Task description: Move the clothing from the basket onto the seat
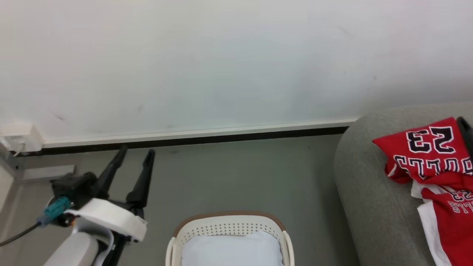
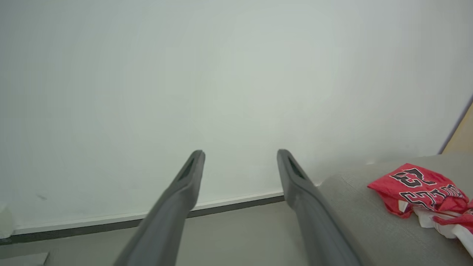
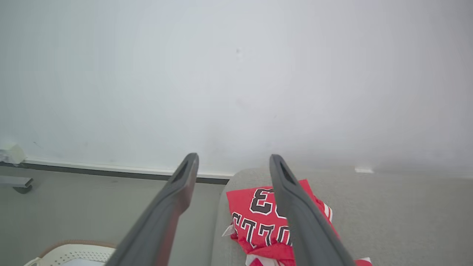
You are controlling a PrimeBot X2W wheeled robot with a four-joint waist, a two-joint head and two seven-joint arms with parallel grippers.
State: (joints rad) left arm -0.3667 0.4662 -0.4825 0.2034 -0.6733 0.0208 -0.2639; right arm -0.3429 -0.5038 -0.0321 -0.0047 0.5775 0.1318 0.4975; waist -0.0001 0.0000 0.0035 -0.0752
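The red clothing (image 1: 432, 155) with black-and-white letters and numbers lies crumpled on the grey seat (image 1: 369, 184) at the right. The cream basket (image 1: 229, 216) stands on the floor at the bottom centre, with white cloth covering its bottom in the visible part. My left gripper (image 1: 136, 151) hovers open left of the basket, nothing between its fingers. In the left wrist view the open gripper (image 2: 241, 153) faces the wall, with the clothing (image 2: 417, 184) on the seat (image 2: 354, 214) to the right. My right gripper (image 3: 234, 158) stands open above the clothing (image 3: 258, 218) on the seat (image 3: 388, 207); the basket (image 3: 74, 251) is lower left.
A white wall (image 1: 236, 62) with a dark skirting strip (image 1: 192, 140) runs behind the grey floor (image 1: 240, 177). A white box (image 1: 20, 136) sits at the wall's left end. A dark finger (image 1: 466, 133) shows at the right edge over the seat.
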